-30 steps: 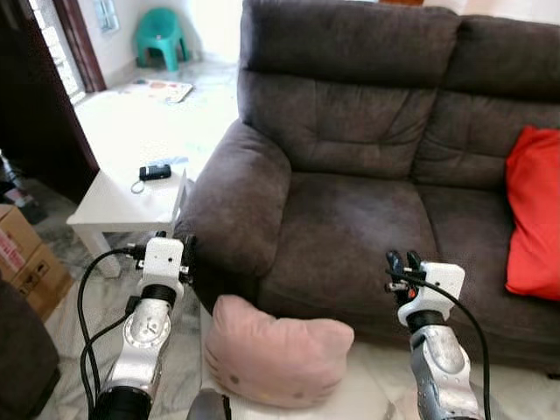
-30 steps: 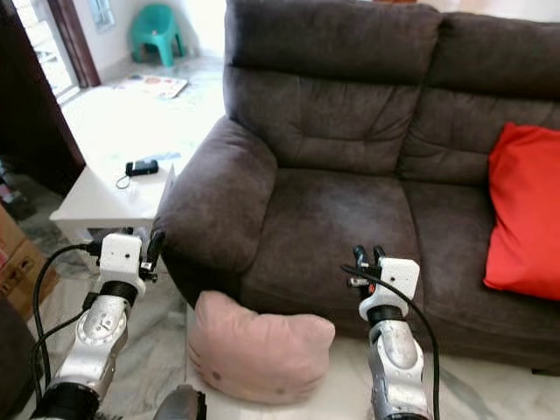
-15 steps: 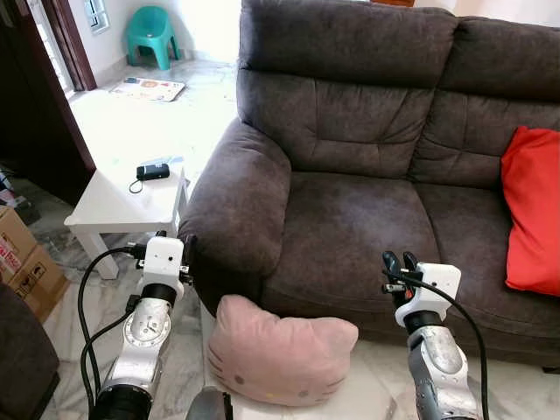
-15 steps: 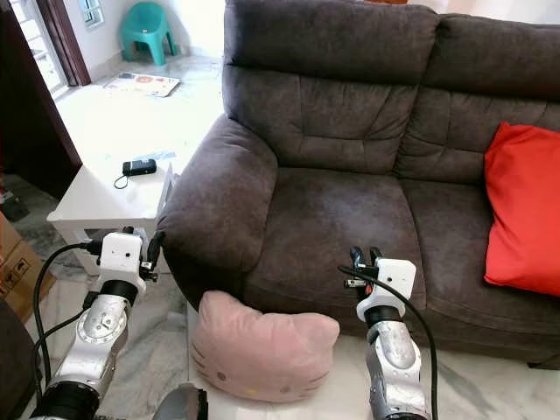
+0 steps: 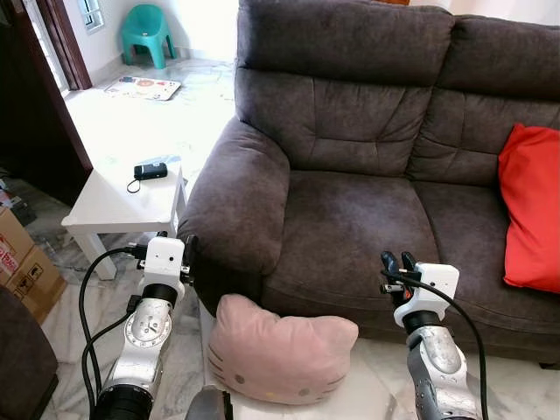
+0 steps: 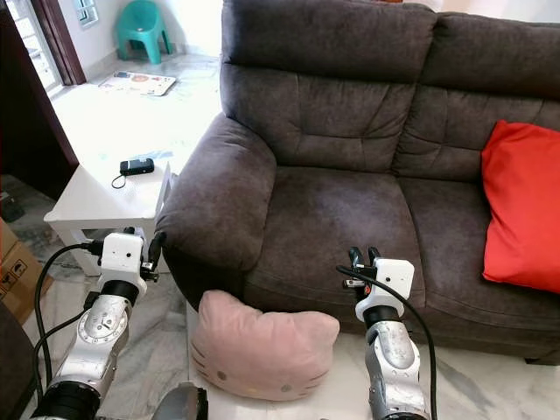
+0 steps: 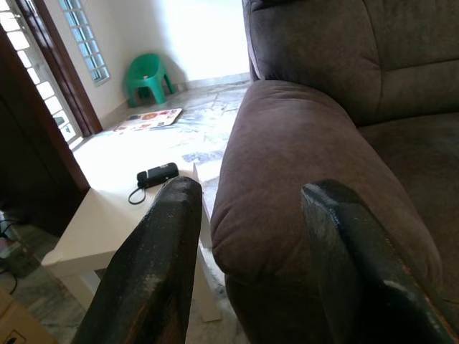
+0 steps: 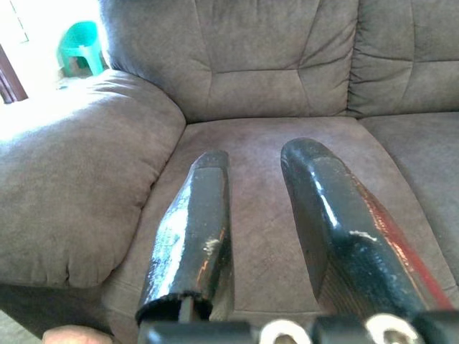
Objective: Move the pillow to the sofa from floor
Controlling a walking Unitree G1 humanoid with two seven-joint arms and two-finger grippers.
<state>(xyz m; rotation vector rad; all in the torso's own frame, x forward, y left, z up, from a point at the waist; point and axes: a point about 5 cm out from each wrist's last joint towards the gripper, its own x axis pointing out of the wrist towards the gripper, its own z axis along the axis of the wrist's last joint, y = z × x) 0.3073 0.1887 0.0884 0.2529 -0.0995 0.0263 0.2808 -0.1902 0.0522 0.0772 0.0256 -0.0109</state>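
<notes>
Pillow (image 5: 282, 348) lies on the floor against the sofa (image 5: 350, 219); both grippers, left (image 5: 175, 251) and right (image 5: 395, 265), hover empty, fingers apart. Soft fabric may slip from a one-sided pinch.

I can make out no readable text anywhere. The cardboard box (image 5: 22, 262) at my far left carries red print and small handling symbols, too small and cut off to read. The colourful mat (image 5: 143, 87) on the floor near the green chair (image 5: 150, 33) has printed shapes, but no letters I can tell apart.
</notes>
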